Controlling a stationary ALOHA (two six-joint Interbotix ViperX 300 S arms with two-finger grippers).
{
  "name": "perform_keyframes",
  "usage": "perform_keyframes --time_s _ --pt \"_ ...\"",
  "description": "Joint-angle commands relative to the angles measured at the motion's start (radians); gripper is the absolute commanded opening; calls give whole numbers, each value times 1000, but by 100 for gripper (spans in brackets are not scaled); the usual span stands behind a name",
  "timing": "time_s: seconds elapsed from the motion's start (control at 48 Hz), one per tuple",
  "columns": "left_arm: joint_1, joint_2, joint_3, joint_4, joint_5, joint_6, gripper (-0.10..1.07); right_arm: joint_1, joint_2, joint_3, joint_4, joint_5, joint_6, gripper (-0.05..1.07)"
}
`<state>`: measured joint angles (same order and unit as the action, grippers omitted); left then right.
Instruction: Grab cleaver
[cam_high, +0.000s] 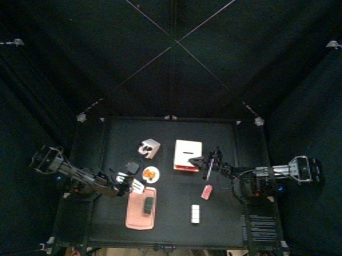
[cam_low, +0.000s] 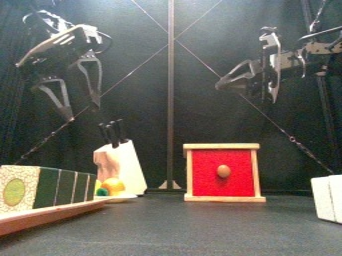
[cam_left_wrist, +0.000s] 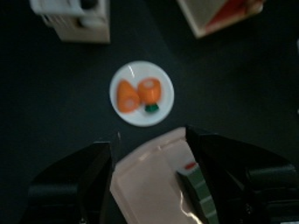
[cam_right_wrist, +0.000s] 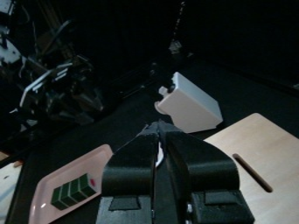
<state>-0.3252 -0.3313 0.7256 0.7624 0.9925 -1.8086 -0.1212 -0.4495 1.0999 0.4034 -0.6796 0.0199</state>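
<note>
Holding two orange pieces, the white plate (cam_left_wrist: 145, 92) sits below open left gripper (cam_left_wrist: 149, 162).

cleaver: too small to tell | pink tray (cam_left_wrist: 152, 179): blurred, edge-cut

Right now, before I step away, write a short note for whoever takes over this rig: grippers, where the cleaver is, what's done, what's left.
Left gripper: open, empty, raised over the pink tray and the plate of carrots.
Right gripper: part open, raised above the table, near the knife block.
Cleaver: appears to be still in the knife block; not certain.
Done: no grab made yet.
Left: grab the cleaver from the knife block.
</note>
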Motion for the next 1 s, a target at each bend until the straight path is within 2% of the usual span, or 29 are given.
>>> perform_keyframes --time_s 0.0,0.167,0.375,0.5,0.667,0.792,0.979 --pt "74 -103 37 64 -14 15 94 -20 -5 -20 -14 -11 -3 51" --pt "202 -216 115 213 -46 32 94 -37 -9 -8 -14 -11 2 51" --pt "342 -232 161 410 -163 74 94 -40 -12 15 -6 -20 0 51" --pt "403 -201 163 440 -196 83 94 -46 -17 31 -2 -20 0 51" --pt "460 -147 175 479 -199 110 94 -94 -51 20 -9 -6 2 51" --pt "460 -112 186 465 -206 114 94 -83 -63 37 -8 31 3 51" --pt "460 -74 210 446 -207 114 94 -20 -78 9 -9 37 2 51"
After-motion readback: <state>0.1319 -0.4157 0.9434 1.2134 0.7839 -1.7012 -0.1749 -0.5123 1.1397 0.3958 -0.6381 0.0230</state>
